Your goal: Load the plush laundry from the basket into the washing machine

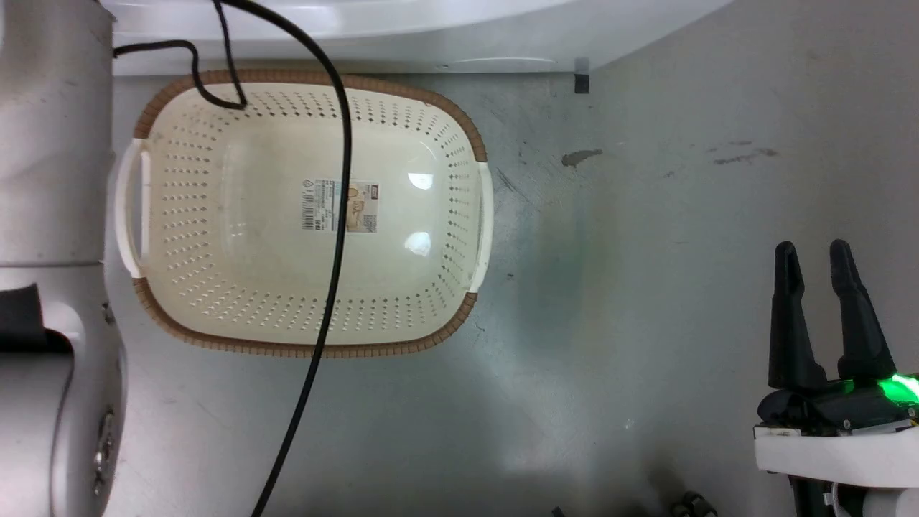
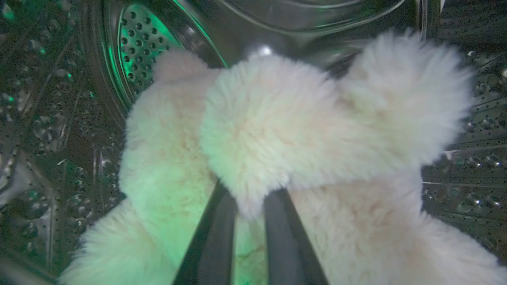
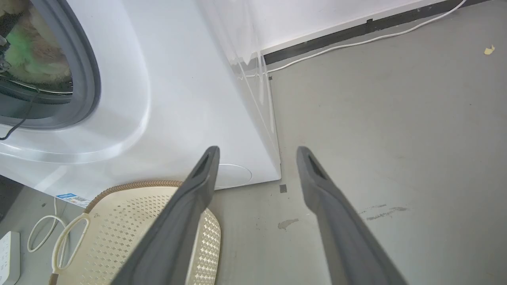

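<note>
With the left gripper [image 2: 250, 200] pinched shut on the plush laundry [image 2: 277, 118] inside the washing machine [image 2: 142, 43], and the right gripper [image 3: 257, 152] open and empty, snagged fur could drag the toy back out on withdrawal.

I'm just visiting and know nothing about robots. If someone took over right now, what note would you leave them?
Left gripper: inside the drum of the washing machine, shut on the plush toy, tips hidden in fur.
Right gripper: open, empty, over the floor beside the basket.
Basket: empty, on the floor by the washing machine.
Done: toy out of the basket, in the drum.
Left: release the toy, back that gripper out.
</note>
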### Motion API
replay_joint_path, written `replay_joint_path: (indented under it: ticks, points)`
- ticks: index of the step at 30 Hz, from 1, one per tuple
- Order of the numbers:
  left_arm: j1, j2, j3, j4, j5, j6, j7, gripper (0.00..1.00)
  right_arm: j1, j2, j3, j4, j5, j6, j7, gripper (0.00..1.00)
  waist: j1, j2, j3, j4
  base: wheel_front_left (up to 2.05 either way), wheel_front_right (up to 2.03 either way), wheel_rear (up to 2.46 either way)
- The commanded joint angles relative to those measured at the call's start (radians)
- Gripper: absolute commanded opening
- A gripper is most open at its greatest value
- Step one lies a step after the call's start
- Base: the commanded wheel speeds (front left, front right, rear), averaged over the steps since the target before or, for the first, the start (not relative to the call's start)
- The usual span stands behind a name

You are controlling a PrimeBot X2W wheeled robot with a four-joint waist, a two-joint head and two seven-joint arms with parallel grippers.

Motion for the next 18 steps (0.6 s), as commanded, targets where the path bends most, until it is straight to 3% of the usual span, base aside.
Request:
replay_joint_path:
  ticks: [1,18]
  points:
    - [-0.027,0.008,0.001,0.007,0.006,-0.007,-0.013,0.00,-0.021,-0.002,0.001,-0.007,0.009,0.001,-0.004,1.00,-0.0001,-0.0001,0.012,-0.011,0.00,0.00,0.00]
    - [-0.176,0.074,-0.019,0.115,0.041,-0.026,-0.013,0.00,-0.012,-0.002,0.020,-0.019,0.056,0.001,-0.004,1.00,-0.0001,-0.0001,0.081,-0.090,0.00,0.00,0.00]
